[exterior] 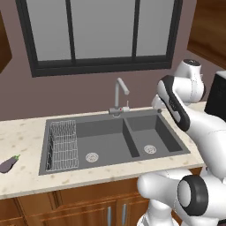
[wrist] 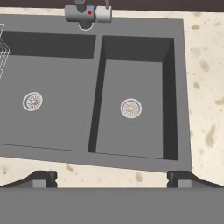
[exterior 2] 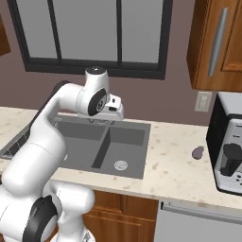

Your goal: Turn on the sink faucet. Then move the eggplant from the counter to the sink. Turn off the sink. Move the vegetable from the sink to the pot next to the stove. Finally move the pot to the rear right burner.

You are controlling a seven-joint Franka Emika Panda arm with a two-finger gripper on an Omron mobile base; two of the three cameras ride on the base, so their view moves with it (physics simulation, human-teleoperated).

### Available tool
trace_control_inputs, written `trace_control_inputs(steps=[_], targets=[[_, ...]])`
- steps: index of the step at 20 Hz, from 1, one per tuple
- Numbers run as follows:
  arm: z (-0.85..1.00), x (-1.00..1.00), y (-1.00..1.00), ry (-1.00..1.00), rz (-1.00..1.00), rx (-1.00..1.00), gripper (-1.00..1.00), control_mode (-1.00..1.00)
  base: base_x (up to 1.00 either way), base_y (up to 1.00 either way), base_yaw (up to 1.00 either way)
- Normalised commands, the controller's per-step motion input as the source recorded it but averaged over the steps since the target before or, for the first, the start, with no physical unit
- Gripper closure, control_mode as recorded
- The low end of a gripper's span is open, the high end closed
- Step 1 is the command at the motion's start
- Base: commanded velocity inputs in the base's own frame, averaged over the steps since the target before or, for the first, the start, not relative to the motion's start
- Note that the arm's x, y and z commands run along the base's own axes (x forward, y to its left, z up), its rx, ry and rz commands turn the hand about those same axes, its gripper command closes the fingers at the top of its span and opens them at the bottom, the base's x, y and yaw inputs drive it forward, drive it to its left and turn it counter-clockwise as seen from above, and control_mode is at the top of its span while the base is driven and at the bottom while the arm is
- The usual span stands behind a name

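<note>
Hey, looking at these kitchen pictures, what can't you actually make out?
- Faucet: hand view, spout cut off by the top edge.
- Dish rack: hand view, mostly cut off at the left edge.
- End effector: right base view, fingers hidden under the wrist.
- Small purple item: right base view, too small to identify.

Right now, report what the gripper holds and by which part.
Nothing. The gripper is open and empty over the sink.

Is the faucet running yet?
Off, it seems: no water falls from the faucet, and both sink basins look dry.
</note>
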Motion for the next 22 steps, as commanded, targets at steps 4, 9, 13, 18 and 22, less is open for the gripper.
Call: trace_control_inputs(steps=[4, 9, 13, 18, 22], targets=[[0.0, 0.0, 0.0, 0.0, 0.0, 0.0, -1.0, 1.0, 0.05, 0.21, 0.0], [0.0, 0.0, 0.0, 0.0, 0.0, 0.0, -1.0, 1.0, 0.11, 0.28, 0.0], [0.0, 0.0, 0.0, 0.0, 0.0, 0.0, -1.0, 1.0, 0.14, 0.43, 0.0], [0.0, 0.0, 0.0, 0.0, 0.0, 0.0, -1.0, 1.0, 0.17, 0.32, 0.0], [0.0, 0.0, 0.0, 0.0, 0.0, 0.0, -1.0, 1.0, 0.26, 0.02, 0.0]])
